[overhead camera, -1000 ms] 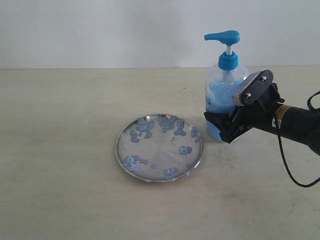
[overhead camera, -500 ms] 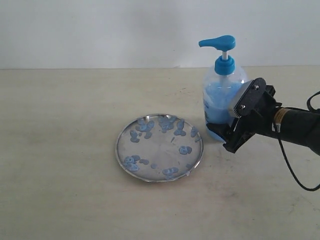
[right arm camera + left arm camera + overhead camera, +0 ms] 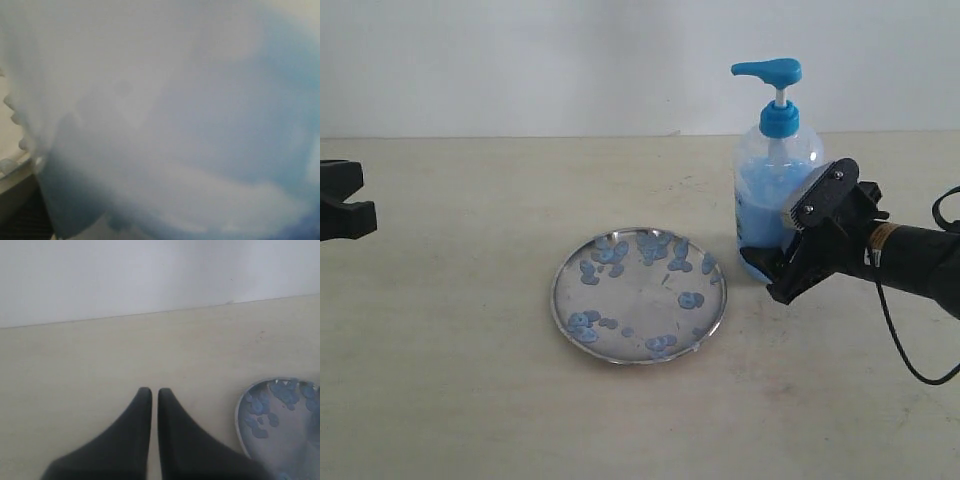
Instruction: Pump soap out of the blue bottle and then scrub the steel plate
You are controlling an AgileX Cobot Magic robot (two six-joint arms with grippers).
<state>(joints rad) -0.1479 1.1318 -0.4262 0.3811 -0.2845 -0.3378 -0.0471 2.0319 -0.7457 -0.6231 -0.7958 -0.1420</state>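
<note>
The blue bottle [image 3: 770, 185] is grasped low by the right gripper [image 3: 775, 258]. It should be held upright while its pump is pressed by the clenched left gripper [image 3: 150, 392].

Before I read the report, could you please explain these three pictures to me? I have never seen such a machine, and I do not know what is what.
It is a robot with two arms, each ending in a two-fingered gripper. The wide picture comes from a camera off the arms. The other two come from cameras on the wrists. On the table lies a steel plate speckled with blue soap. Beside it stands a blue bottle with a pump. The right gripper appears closed on the bottle's lower part, so its wrist picture shows only blurred bottle. The left gripper is shut, holds nothing, and is far to the left, apart from the plate.
</note>
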